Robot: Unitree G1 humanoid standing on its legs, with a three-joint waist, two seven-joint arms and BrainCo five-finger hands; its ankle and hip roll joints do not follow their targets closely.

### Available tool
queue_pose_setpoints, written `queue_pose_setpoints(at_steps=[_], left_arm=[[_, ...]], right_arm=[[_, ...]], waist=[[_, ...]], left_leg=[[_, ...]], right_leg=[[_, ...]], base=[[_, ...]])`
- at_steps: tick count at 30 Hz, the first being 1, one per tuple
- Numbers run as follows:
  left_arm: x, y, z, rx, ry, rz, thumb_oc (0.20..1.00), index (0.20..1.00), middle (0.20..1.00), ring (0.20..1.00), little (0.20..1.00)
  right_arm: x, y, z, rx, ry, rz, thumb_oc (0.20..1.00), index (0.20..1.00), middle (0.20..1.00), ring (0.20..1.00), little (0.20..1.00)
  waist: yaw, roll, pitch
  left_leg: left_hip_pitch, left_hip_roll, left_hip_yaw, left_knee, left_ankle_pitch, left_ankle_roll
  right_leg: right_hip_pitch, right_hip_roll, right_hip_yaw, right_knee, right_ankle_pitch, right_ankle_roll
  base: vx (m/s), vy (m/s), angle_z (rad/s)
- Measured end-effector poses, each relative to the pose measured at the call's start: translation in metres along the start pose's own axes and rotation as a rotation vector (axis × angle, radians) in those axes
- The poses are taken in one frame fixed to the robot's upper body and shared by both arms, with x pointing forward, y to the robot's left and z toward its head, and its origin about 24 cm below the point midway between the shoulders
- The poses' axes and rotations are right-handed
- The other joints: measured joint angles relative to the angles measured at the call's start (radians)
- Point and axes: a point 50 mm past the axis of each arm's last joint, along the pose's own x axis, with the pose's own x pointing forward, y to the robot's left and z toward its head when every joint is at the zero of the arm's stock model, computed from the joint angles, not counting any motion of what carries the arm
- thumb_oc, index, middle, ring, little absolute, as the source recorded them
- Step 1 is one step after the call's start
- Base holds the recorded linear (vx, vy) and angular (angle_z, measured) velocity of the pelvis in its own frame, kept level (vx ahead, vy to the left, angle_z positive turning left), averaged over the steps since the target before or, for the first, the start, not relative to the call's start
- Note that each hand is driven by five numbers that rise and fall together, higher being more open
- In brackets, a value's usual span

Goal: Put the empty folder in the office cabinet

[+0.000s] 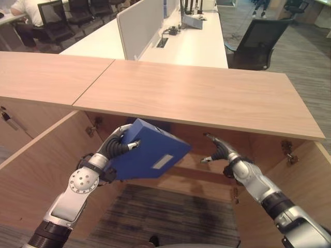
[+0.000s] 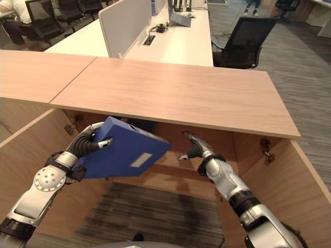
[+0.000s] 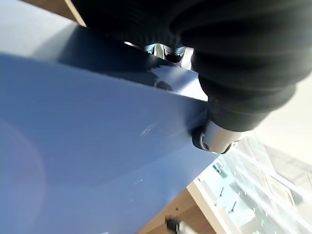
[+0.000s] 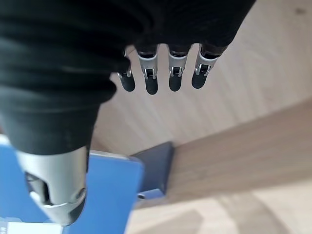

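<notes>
The left hand (image 1: 120, 145) curls its fingers and thumb around one edge of the blue folder (image 1: 150, 152), which sits at the centre of the head views, tilted with its far corner pointing into the open office cabinet (image 1: 196, 98) just below the wooden top; judged from that tilt, the folder is being angled to slip under the top board and onto a shelf (image 1: 207, 173) inside. The right hand (image 1: 220, 150), right of centre, holds nothing: its fingers are fully spread open, close to the folder's free corner but apart from it, probably ready to steady or guide it. The two cabinet doors (image 1: 36, 170) stand swung open along the lower left and lower right edges, leaving the opening free. The front lip of the cabinet top is the nearest obstruction above the folder. In the upper part of the frame a white desk (image 1: 196, 46) with a divider panel (image 1: 139, 26), a black office chair (image 1: 258, 44) and, at upper left, a seated person (image 1: 26, 10) stand well clear.
</notes>
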Motion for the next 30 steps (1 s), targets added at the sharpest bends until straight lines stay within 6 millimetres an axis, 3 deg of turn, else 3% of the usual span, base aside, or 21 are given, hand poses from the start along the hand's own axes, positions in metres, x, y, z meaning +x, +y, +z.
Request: queue_pose_setpoints(at_steps=[7,19,24,30], left_arm=[[-0.002,0.008,0.01,0.08,-0.029,-0.078,0.2,0.2,0.2,0.2,0.2],[-0.003,0.01,0.013,0.091,-0.041,-0.086,0.2,0.2,0.2,0.2,0.2],[-0.002,0.003,0.012,0.065,-0.044,-0.102,0.2,0.2,0.2,0.2,0.2],[0.003,0.0,0.016,0.058,-0.073,-0.085,0.2,0.2,0.2,0.2,0.2]], right_arm=[[0.009,-0.018,0.02,-0.084,-0.09,-0.028,1.0,1.0,1.0,1.0,1.0],[0.007,-0.019,0.034,-0.112,-0.16,-0.017,1.0,1.0,1.0,1.0,1.0],[0.01,-0.005,0.058,0.064,-0.245,0.031,1.0,1.0,1.0,1.0,1.0],[0.011,0.006,0.066,0.107,-0.268,0.102,1.0,1.0,1.0,1.0,1.0]], waist=[[0.004,-0.003,0.008],[0.004,-0.002,0.02],[0.003,-0.002,0.028],[0.004,-0.003,0.028]], left_leg=[[-0.002,-0.001,-0.002,0.0,0.0,0.0],[-0.003,-0.001,-0.002,0.0,0.0,0.0],[-0.003,-0.001,-0.002,0.0,0.0,0.0],[-0.002,-0.001,-0.003,0.0,0.0,-0.001]], right_leg=[[0.0,0.0,-0.002,0.0,0.0,0.0],[-0.001,0.0,-0.003,0.0,0.0,0.0],[-0.001,0.0,-0.003,0.0,0.0,0.0],[0.001,0.0,-0.004,0.001,0.0,0.0]], base=[[0.0,0.0,0.0],[0.0,0.0,0.0],[0.0,0.0,0.0],[0.0,0.0,0.0]])
